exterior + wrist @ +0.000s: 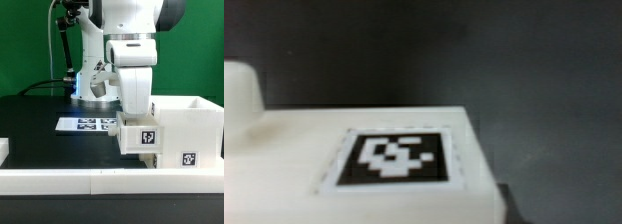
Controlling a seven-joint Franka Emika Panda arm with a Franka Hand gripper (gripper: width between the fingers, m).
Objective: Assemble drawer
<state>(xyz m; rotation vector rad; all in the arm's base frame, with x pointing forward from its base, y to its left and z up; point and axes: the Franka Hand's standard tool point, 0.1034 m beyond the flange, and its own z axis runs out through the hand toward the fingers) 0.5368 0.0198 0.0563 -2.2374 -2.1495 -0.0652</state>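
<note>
A white drawer part (140,138) with a black marker tag on its face sticks out of the left side of the open white drawer box (192,122), at the exterior view's right. My gripper (132,114) hangs straight down over this part, with its fingers hidden behind the part's top. In the wrist view the part's white face and tag (395,158) fill the lower picture, very close and blurred. None of my fingers shows there. A rounded white piece (239,96) sits at the edge of that view.
The marker board (86,124) lies on the black table behind the part. A long white rail (100,181) runs along the table's front edge. The robot base (95,85) stands at the back.
</note>
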